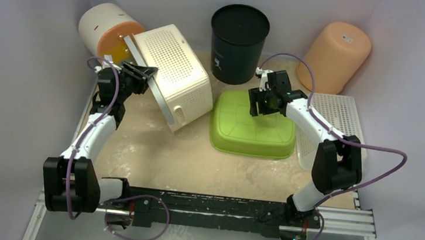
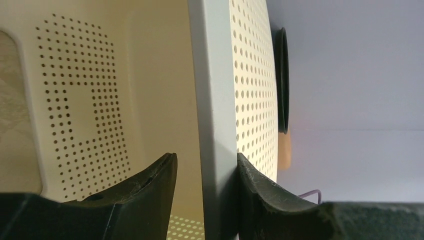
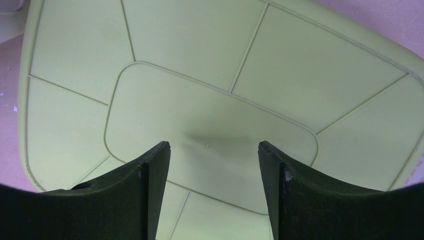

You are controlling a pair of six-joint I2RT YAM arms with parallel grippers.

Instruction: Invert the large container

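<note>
One cream container (image 1: 171, 63) — perforated, tipped on edge

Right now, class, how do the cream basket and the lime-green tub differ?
The cream basket is tipped on its side; the lime-green tub lies upside down. The basket is dotted with holes; the tub's base is solid. The left claw straddles the basket's rim; the right claw hangs open over the tub. Both are rounded rectangular bins.
</note>
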